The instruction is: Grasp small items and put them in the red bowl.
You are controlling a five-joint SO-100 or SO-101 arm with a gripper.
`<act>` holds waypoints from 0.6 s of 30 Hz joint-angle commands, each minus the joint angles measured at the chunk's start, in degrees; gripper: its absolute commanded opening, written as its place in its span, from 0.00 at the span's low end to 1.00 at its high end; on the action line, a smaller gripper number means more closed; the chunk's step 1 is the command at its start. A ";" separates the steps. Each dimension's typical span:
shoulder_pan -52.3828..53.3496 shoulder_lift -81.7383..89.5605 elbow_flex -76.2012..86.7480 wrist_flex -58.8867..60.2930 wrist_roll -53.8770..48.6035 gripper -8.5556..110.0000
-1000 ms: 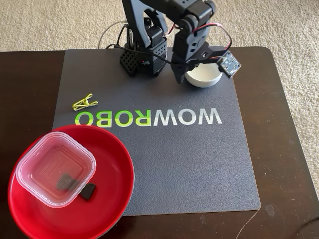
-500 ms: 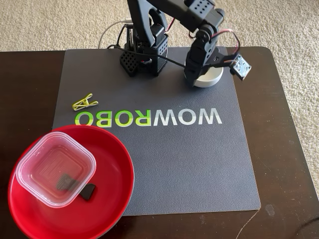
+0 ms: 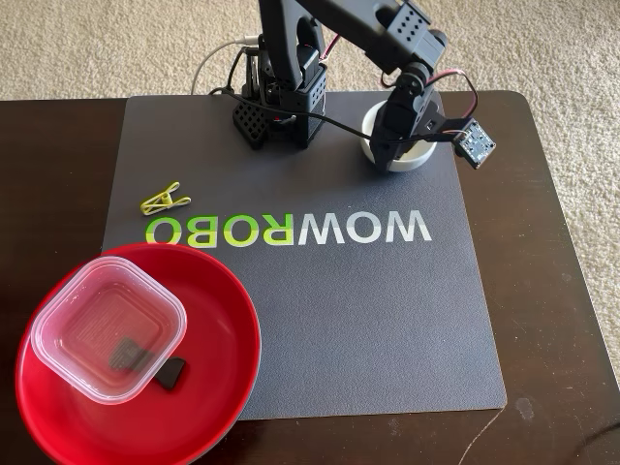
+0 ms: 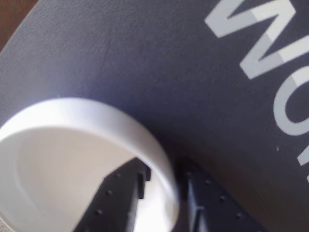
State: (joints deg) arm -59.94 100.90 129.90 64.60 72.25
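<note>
The small white bowl [image 3: 405, 153] sits on the grey mat [image 3: 368, 310] at about 1 o'clock from the mat's centre in the fixed view, just right of the arm's base [image 3: 279, 114], and the gripper [image 4: 163, 191] is already on it. In the wrist view one finger [image 4: 123, 200] reaches down inside the bowl and the other sits outside, so the near wall of the rim runs between them at roughly 3 o'clock of the bowl's circle. The jaws straddle that wall closely; whether they are truly pinching it or only set around it with a sliver of slack I cannot tell. What the next move turns on is the way to the red bowl [image 3: 218, 402]: it lies far off toward 7 o'clock from the gripper in the fixed view, at the mat's lower left corner, already holding the clear square tub [image 3: 107, 329] and the dark grey piece [image 3: 172, 373]. The yellow-green clip [image 3: 165, 201] rests on the mat at about 9 o'clock, near that carrying line, so I judge the bowl should travel lifted well clear.
</note>
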 commanded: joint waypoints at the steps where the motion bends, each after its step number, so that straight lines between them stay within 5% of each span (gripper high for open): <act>1: 1.49 -1.05 -2.11 -1.49 -2.46 0.07; 18: 23.20 12.22 -16.61 -1.49 -30.94 0.07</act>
State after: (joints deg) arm -40.69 109.69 120.41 62.49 45.00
